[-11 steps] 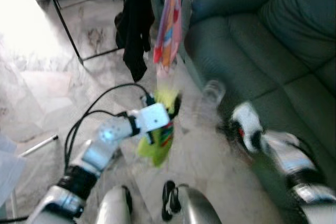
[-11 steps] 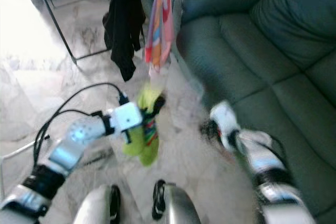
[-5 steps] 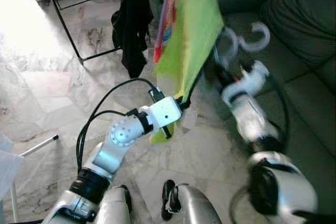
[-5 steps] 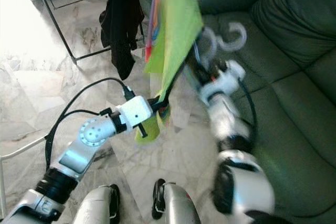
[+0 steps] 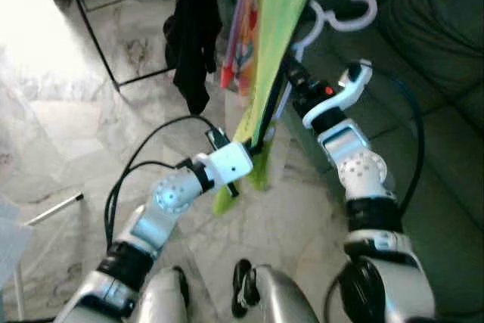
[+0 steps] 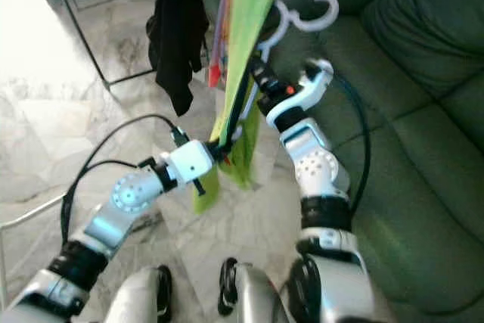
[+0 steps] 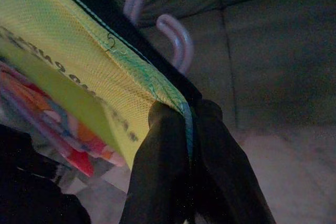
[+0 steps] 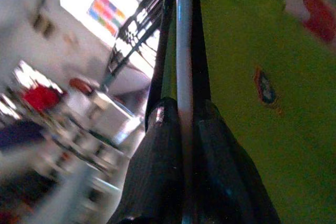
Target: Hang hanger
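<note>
A lime green garment [image 5: 274, 39] hangs on a pale lilac hanger whose hook [image 5: 354, 14] sticks up over the sofa. My right gripper [image 5: 293, 85] is raised in front of the sofa. In the right wrist view it is shut [image 8: 181, 109] on the hanger's thin bar [image 8: 185, 35], with the green cloth [image 8: 247, 77] beside it. My left gripper [image 5: 253, 149] is lower and is shut on the garment's black-trimmed edge. The left wrist view shows its fingertips [image 7: 163, 124] pinching the edge, with the hook [image 7: 176, 40] behind.
A black garment [image 5: 195, 35] and a pink patterned one [image 5: 243, 35] hang from a black rack [image 5: 87, 28] just behind the green one. The dark green sofa [image 5: 431, 58] is on the right. A white rod [image 5: 53, 209] lies on the marble floor at left.
My right arm has swung up from low beside the sofa, lifting the hanger and green garment to rack height. The left gripper kept its hold on the edge and rose slightly.
</note>
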Tool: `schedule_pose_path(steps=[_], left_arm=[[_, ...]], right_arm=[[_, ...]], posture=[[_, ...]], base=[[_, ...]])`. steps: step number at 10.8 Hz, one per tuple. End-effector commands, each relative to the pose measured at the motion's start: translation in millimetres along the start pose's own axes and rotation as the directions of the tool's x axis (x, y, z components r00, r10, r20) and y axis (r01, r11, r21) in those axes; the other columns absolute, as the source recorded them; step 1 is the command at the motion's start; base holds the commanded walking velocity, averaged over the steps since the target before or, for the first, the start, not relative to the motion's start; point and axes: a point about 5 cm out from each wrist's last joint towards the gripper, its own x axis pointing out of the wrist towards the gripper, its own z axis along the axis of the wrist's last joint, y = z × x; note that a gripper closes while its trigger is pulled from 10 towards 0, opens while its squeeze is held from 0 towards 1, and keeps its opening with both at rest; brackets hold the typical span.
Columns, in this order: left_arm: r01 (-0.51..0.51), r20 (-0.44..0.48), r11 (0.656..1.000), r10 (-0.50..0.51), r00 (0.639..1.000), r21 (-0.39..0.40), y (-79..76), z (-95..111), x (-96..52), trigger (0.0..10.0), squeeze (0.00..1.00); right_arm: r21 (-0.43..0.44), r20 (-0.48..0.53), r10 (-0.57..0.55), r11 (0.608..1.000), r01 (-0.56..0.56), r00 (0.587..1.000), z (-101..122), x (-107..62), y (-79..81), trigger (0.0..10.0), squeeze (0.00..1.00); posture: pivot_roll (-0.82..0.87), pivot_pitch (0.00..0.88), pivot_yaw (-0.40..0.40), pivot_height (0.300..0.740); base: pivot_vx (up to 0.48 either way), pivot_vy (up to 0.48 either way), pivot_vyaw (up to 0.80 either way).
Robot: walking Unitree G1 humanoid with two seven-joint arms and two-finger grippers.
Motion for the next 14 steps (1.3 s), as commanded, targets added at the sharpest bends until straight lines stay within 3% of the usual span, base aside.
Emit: schedule_pose_path(steps=[1,2,5,6,8,9,10,11,12,13,14], left_arm=[[0.088,-0.047,0.996,-0.089,0.995,-0.027,-22.4,-11,-1.0,10.0,0.0],[0.091,-0.036,0.992,-0.095,0.995,-0.085,-26.4,-12,-0.6,10.0,1.0],[0.059,-0.044,0.992,-0.064,0.997,-0.114,-22.8,-16,-1.8,10.0,1.0],[0.032,-0.063,0.989,-0.041,0.997,-0.141,-20.1,-23,-9.1,10.0,1.0],[-0.011,-0.073,0.985,-0.002,0.997,-0.175,-17.3,-31,-25.9,10.0,1.0],[-0.047,-0.064,0.983,0.036,0.997,-0.176,-13.9,-33,-37.2,10.0,1.0],[-0.088,-0.066,0.984,0.079,0.995,-0.152,-9.8,-34,-47.3,10.0,1.0],[-0.108,-0.067,0.984,0.1,0.993,-0.14,-7.0,-36,-55.7,10.0,1.0],[-0.156,-0.109,0.985,0.148,0.983,-0.076,1.2,-45,-73.4,10.0,1.0],[-0.123,-0.148,0.992,0.125,0.981,0.022,3.0,-50,-83.6,10.0,1.0],[-0.131,-0.194,0.99,0.14,0.971,0.056,7.1,-57,-103.8,10.0,1.0]], right_arm=[[-0.159,0.067,0.073,0.985,-0.062,0.995,20,1.9,13.2,10.0,0.0],[-0.28,0.039,0.122,0.954,-0.106,0.992,17,-0.5,20.4,10.0,0.0],[-0.4,-0.021,0.165,0.903,-0.16,0.986,5,-6.0,29.1,10.0,0.0],[-0.514,-0.063,0.157,0.841,-0.166,0.986,-3,-12.0,27.3,10.0,0.0],[-0.598,-0.09,0.11,0.789,-0.142,0.99,-11,-29.6,17.8,10.0,0.0],[-0.66,-0.121,0.077,0.739,-0.138,0.99,-20,-44.7,6.8,10.0,0.0],[-0.733,-0.077,0.03,0.675,-0.077,0.997,-21,-56.7,-2.8,10.0,0.0],[-0.753,-0.106,0.014,0.652,-0.089,0.994,-23,-66.6,-8.2,10.0,0.0],[-0.733,-0.2,0.004,0.663,-0.152,0.98,-29,-89.2,-19.8,10.0,0.0],[-0.718,-0.253,-0.002,0.67,-0.187,0.967,-32,-101.6,-26.4,10.0,0.0],[-0.72,-0.349,0.014,0.636,-0.278,0.937,-39,-129.0,-36.6,10.0,0.0]], posture=[[0.06,0.172,-0.141,0.74],[0.06,0.172,-0.141,0.74],[0.07,0.17,-0.145,0.74],[0.07,0.177,-0.14,0.74],[0.07,0.186,-0.13,0.74],[0.07,0.194,-0.123,0.74],[0.07,0.202,-0.121,0.74],[0.07,0.207,-0.12,0.74],[0.08,0.216,-0.121,0.74],[0.08,0.222,-0.119,0.74],[0.08,0.229,-0.12,0.74]], base=[[0.0,0.0,0.0],[0.0,0.0,0.0],[0.0,0.0,0.0],[0.0,0.0,0.0],[0.0,0.0,0.0],[0.0,0.0,0.0],[0.0,0.0,0.0],[0.0,0.0,0.0],[0.0,0.0,0.0],[0.0,0.0,0.0],[0.0,0.0,0.0]])
